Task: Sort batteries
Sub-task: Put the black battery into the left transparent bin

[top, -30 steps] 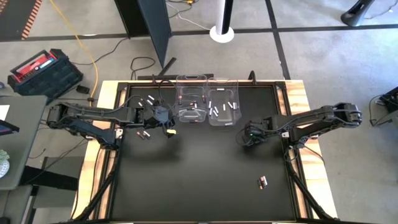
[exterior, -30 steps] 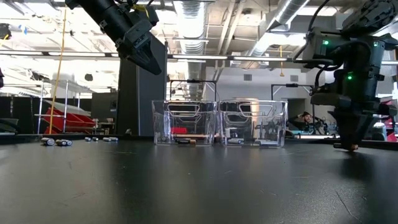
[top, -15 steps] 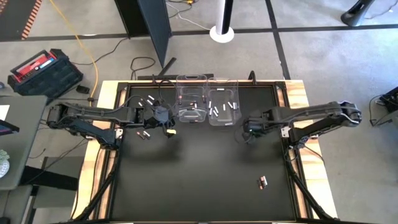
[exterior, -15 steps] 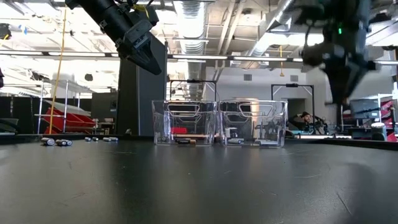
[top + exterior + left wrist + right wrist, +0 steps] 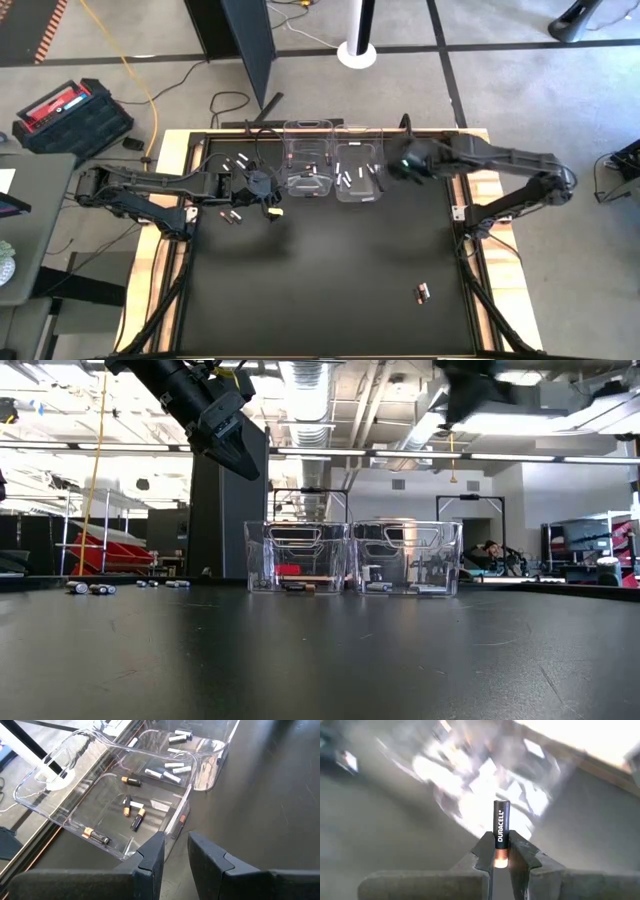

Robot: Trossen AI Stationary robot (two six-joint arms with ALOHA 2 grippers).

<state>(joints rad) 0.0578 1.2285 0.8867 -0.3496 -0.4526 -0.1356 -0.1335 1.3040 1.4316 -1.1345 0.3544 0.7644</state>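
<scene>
The right gripper (image 5: 502,851) is pinched tight on a dark copper-ended battery (image 5: 500,834), held up by the right bin (image 5: 358,170). The left gripper (image 5: 175,854) has a narrow gap, nothing in it, just near of the left bin (image 5: 75,805) holding dark batteries (image 5: 131,810).

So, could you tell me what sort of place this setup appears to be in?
Probably a robotics lab or workshop in an industrial building. The low view shows exposed ceiling ducts and open floor beyond the black table. From above, cables trail across a concrete floor beside a red tool case.
</scene>
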